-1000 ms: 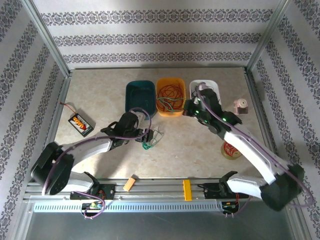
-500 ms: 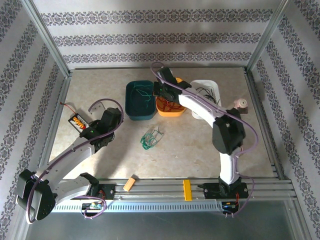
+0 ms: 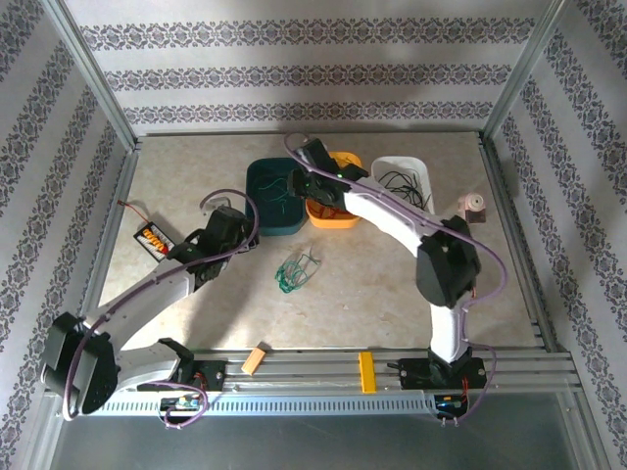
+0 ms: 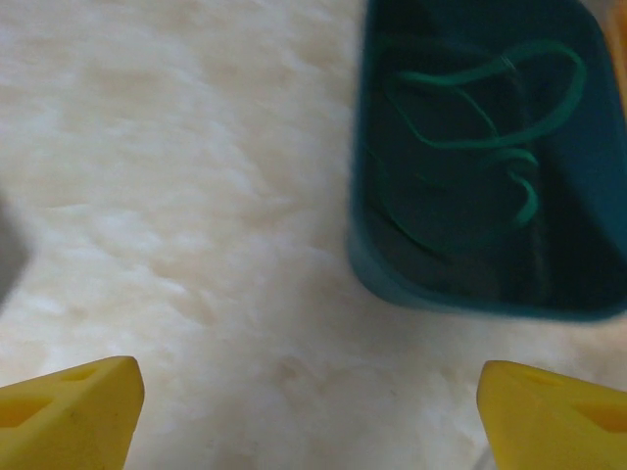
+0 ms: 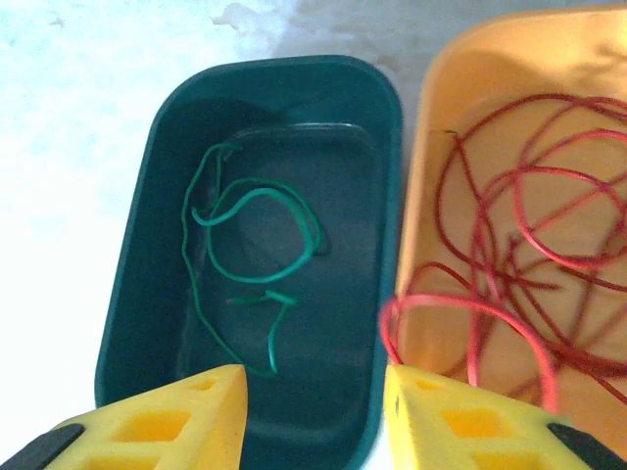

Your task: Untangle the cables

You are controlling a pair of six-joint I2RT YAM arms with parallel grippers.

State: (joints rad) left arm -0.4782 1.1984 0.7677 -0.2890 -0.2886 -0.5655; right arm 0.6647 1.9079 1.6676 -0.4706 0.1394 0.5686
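A small tangle of green and pale cables (image 3: 297,270) lies on the table ahead of the arms. A green cable (image 5: 245,255) lies loose in the teal bin (image 5: 127,323). Red cables (image 5: 529,235) coil in the orange bin (image 5: 431,127), with one red loop (image 5: 460,305) rising beside my right finger. My right gripper (image 5: 313,384) hovers open over the rims where these two bins meet, nothing between its pads. My left gripper (image 4: 309,384) stands wide open over bare table just short of the teal bin (image 4: 392,274), left of the tangle. Thin black cables (image 3: 404,180) lie in the white bin (image 3: 419,164).
A black-and-orange battery box (image 3: 157,240) with a short red lead sits at the left. A pink-and-white object (image 3: 475,205) stands near the right rail. An orange block (image 3: 257,359) and a yellow block (image 3: 367,372) rest on the front rail.
My right arm has swung left from the white bin to the teal and orange bins, and its jaws have opened. My left gripper has drawn back left from the tangle.
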